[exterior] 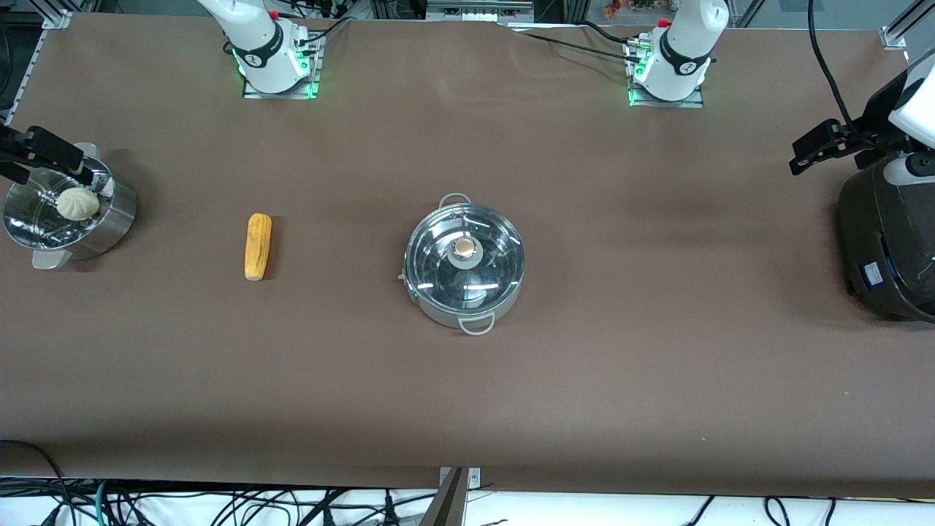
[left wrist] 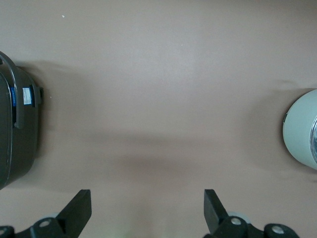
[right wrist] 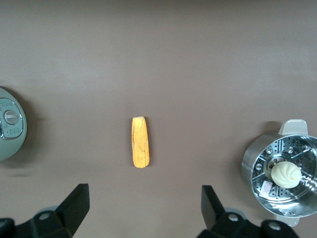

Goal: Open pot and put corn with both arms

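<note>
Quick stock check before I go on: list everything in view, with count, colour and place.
pot: one, pale mint green, mid-table, glass lid on.
corn: one, yellow-orange, on the table between pot and steamer.
steamer pot: one, steel, right arm's end of the table.
bun: one, pale white, in the steamer.
cooker: one, black, left arm's end.
right claw: black, open, over the steamer.
left claw: black, open, above the cooker's edge.

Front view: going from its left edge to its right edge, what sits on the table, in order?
Steamer pot holding a bun → corn → pot with its glass lid on → black cooker.
</note>
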Controlling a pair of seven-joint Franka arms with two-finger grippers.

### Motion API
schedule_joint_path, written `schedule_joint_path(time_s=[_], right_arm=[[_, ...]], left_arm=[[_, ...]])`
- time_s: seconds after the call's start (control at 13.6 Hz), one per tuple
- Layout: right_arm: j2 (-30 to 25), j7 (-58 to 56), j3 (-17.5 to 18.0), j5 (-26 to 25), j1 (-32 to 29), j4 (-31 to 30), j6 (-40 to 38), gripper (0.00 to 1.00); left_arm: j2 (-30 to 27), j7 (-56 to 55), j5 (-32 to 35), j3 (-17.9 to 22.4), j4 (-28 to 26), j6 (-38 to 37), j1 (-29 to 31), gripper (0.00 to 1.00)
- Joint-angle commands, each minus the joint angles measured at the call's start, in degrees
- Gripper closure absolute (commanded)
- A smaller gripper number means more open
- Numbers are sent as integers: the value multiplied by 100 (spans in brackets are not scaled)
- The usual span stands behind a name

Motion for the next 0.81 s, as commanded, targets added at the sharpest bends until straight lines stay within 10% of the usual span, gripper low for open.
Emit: schedule_joint_path(time_s=[0.0,0.73], right_arm=[[90,-2,34,-91,-26,167,-103,0],[117,25,43,-161,9,105,-296,0]], left_arm=[[64,113,-32,-17,165,-120,16,0],[56,104,-32,-8,157,-164,52,0]])
